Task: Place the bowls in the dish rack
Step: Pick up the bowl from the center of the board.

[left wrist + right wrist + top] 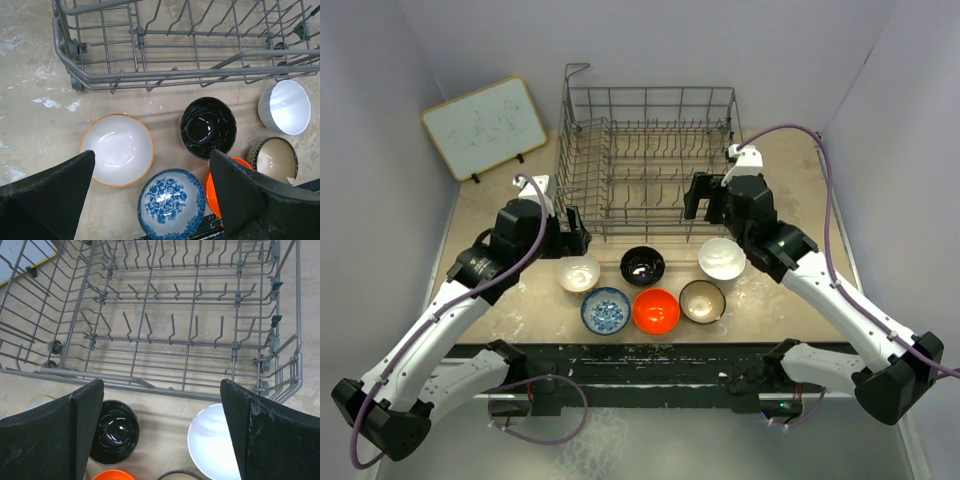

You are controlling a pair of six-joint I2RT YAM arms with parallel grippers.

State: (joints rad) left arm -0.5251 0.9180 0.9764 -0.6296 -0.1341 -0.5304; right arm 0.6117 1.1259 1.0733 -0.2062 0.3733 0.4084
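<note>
Six bowls sit in two rows in front of the empty grey wire dish rack (575,160). The back row is cream (579,272), black (642,265) and white (722,258). The front row is blue-patterned (606,310), orange-red (656,310) and brown-rimmed (702,300). My left gripper (575,232) hangs open above the cream bowl (117,149) and the blue bowl (171,202), holding nothing. My right gripper (708,200) is open over the rack's front rail (150,382), with the black bowl (116,430) and the white bowl (212,440) below it.
A white board (485,125) with a wooden frame leans at the back left, beside the rack. The rack's loop handle (577,70) rises at its far left corner. Grey walls close in both sides and the back.
</note>
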